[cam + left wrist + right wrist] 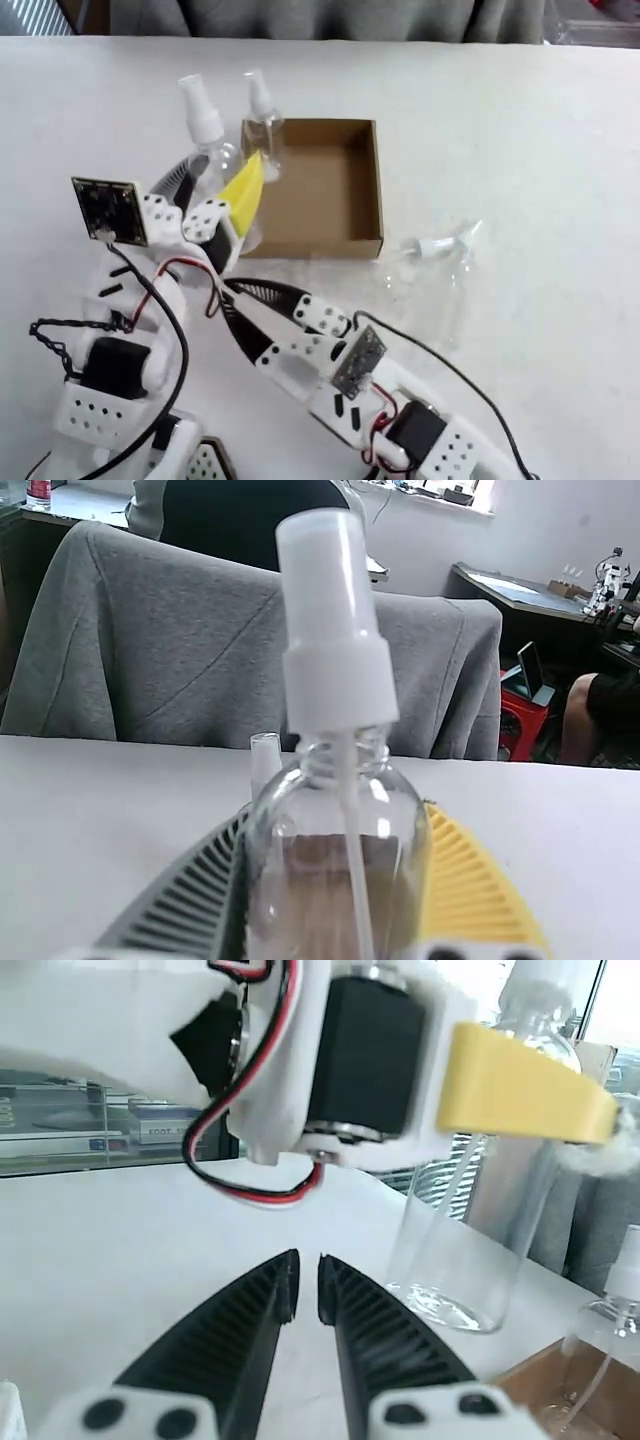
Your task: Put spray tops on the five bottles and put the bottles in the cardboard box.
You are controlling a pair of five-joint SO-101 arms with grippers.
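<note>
No writing can be read on any of the task's things. The print on the stacked cases (150, 1132), seen behind the table in the right wrist view, is too small to make out.

Farthest left, the left gripper (226, 168) has its grey and yellow jaws pinching a clear bottle (335, 880) around its body. This bottle is upright, just outside the left wall of the cardboard box (366, 190), and a white spray top (335, 630) sits on its neck. The views do not settle whether its base touches the table (520, 120) or hangs just above it. A small circuit board (105, 208) sits on that arm's wrist, with red and black wires (250, 1185) looping below the motor.

Nearer the camera, the right gripper (306, 1278) lies low over the table with its black jaws drawn almost together. Only a thin slit is left between them and nothing is held. Its tips point toward the held bottle and stay apart from it.

A second bottle (265, 135), also wearing a spray top, stands upright inside the box at its far left corner, close beside the yellow jaw.

To the right of the box, a loose spray top (437, 245) lies on the table. Just beside it is a faint clear shape (430, 282), seemingly another bottle on its side.

A grey cloth (150, 650) hangs beyond the table's far edge.
</note>
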